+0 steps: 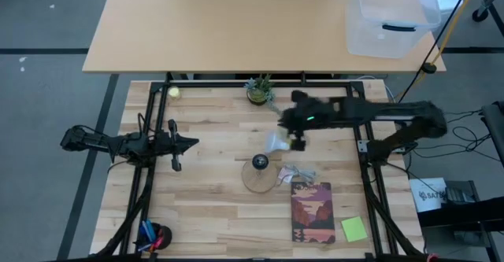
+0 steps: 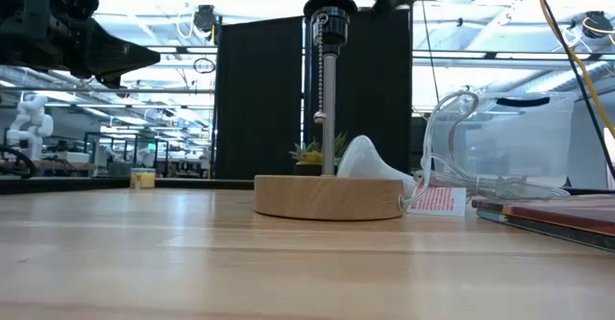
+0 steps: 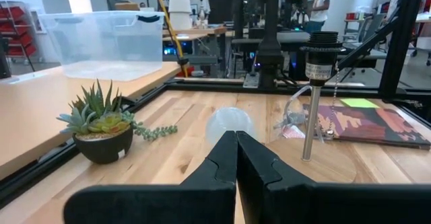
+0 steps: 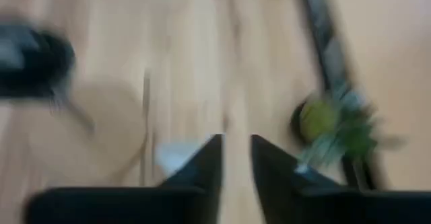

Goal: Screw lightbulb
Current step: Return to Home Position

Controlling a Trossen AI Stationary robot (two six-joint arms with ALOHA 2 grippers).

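While lightbulb (image 1: pixel 273 142) lies beside lamp base (image 1: pixel 260 177), right gripper (image 4: pixel 236 140) hovers above, fingers slightly apart, empty; left gripper (image 3: pixel 236 135) fingers together.

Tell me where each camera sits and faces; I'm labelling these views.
High: overhead, straight down on the table; both arms show.
Low: table height, level across at the lamp; arm parts at top.
Left wrist: on the left arm, facing the lightbulb; left end effector shut in front.
Right wrist: angled down at the table, blurred; right end effector open.
Shared: low and left wrist both show lamp and lightbulb.
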